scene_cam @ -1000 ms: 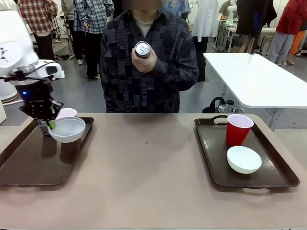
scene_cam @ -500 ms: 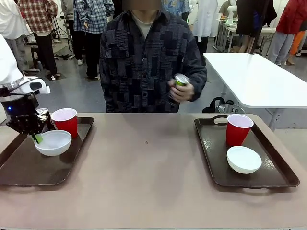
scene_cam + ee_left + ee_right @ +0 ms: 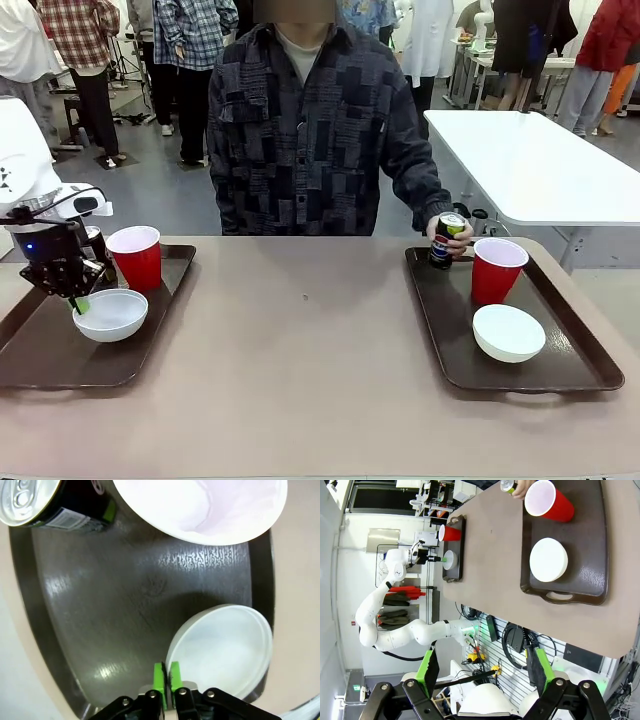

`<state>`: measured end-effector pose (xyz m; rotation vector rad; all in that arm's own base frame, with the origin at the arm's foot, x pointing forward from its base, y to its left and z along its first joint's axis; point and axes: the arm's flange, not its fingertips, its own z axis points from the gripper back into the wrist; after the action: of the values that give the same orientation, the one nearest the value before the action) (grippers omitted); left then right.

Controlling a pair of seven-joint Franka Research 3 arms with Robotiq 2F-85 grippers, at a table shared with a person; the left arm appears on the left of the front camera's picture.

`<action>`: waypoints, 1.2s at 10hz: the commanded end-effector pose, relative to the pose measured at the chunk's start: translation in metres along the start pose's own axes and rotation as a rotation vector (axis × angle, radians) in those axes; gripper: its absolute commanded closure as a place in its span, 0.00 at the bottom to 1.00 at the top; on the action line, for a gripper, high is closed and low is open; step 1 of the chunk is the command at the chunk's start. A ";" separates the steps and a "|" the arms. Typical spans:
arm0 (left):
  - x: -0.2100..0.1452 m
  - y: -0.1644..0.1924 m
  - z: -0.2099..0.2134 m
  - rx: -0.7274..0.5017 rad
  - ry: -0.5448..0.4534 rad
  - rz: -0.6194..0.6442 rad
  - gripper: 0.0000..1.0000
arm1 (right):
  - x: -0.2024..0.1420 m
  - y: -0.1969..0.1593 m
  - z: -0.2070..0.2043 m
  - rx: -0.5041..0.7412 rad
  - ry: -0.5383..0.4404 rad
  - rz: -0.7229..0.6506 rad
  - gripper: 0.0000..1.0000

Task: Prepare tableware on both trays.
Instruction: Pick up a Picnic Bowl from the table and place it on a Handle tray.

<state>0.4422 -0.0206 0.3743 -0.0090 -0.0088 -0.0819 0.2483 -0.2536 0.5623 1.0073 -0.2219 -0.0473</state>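
We are releasing the light, stiff, slippery grey-blue bowl (image 3: 222,650) at its nine-o'clock rim with our left gripper (image 3: 167,676) opening.

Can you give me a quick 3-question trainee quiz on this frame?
1. True or false: the left end effector is shut on the rim of the pale bowl.
2. What is the person's hand setting on the right tray? A cup, B can, C bowl.
3. How many red cups are on the trays?

Key: 1 false. 2 B, the can. 3 two: one on the left tray, one on the right.
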 end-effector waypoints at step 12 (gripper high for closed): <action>-0.052 -0.031 0.120 0.047 -0.086 0.076 0.00 | -0.001 0.001 0.001 0.011 -0.003 0.010 0.03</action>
<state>0.3941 -0.0450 0.4853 0.0366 -0.0900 -0.0452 0.2484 -0.2536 0.5623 1.0073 -0.2217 -0.0472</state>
